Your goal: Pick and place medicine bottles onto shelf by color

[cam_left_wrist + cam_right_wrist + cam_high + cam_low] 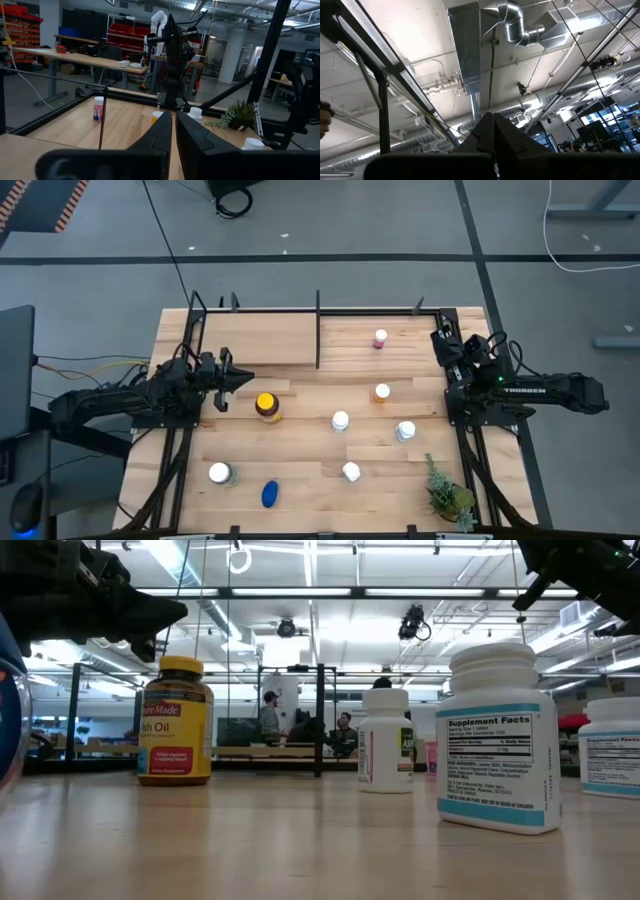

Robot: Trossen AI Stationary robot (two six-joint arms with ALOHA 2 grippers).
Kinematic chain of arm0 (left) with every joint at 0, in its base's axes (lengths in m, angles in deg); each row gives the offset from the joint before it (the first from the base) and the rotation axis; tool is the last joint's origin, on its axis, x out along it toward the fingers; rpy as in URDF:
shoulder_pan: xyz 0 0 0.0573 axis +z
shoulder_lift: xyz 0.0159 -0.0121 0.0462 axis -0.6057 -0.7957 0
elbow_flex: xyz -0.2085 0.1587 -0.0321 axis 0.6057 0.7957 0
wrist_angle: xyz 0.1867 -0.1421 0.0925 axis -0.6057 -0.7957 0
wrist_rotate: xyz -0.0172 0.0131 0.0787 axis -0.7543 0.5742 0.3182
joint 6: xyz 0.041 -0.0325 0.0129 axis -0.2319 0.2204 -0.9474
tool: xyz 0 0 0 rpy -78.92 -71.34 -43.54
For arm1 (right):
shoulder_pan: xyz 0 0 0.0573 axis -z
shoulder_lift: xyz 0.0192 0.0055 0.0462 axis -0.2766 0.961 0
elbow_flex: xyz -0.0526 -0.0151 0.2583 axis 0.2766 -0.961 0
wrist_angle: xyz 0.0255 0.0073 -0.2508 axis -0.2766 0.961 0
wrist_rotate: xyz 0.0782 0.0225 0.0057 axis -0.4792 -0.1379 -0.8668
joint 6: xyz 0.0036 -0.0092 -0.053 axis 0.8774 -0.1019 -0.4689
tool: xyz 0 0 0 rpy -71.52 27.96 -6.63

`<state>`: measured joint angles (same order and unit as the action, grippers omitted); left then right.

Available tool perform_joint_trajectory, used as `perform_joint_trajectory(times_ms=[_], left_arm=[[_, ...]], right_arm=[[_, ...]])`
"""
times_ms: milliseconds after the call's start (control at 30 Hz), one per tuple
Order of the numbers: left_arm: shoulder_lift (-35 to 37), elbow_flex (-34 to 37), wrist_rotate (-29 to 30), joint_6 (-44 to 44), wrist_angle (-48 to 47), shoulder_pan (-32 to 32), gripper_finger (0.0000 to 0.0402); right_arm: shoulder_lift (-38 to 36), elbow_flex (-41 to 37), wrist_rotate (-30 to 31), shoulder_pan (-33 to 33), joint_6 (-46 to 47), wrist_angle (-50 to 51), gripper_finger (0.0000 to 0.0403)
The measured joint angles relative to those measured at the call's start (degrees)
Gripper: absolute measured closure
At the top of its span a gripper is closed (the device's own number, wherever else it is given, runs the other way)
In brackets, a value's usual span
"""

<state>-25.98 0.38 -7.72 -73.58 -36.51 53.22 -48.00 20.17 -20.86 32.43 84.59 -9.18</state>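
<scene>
The medicine bottles stand upright on their bases on the plank tabletop. The amber yellow-capped one point(266, 406) is nearest my left gripper point(240, 380), which hovers shut and empty at the table's left. Also on the table are white ones point(340, 421) point(405, 431) point(351, 471) point(219, 473), a white-capped orange one point(382, 392) and a blue one point(270, 494). A white-capped pink bottle point(380, 338) stands in the right bay of the shelf point(260, 340). My right gripper point(492, 117) is raised at the table's right, shut and empty, pointing up at the ceiling.
A small green plant point(450, 495) sits at the near right corner. The shelf's black divider point(318, 330) splits the far bay; its left half is bare wood. Black frame rails run along both table sides by the arms. People are in the room beyond the table.
</scene>
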Motion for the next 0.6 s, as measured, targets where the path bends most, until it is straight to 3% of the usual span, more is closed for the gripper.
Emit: perform_joint_trajectory(times_ms=[600], left_arm=[[0.0, 0.0, 0.0, 0.0, 0.0, 0.0, 0.0372]], right_arm=[[0.0, 0.0, 0.0, 0.0, 0.0, 0.0, 0.0397]])
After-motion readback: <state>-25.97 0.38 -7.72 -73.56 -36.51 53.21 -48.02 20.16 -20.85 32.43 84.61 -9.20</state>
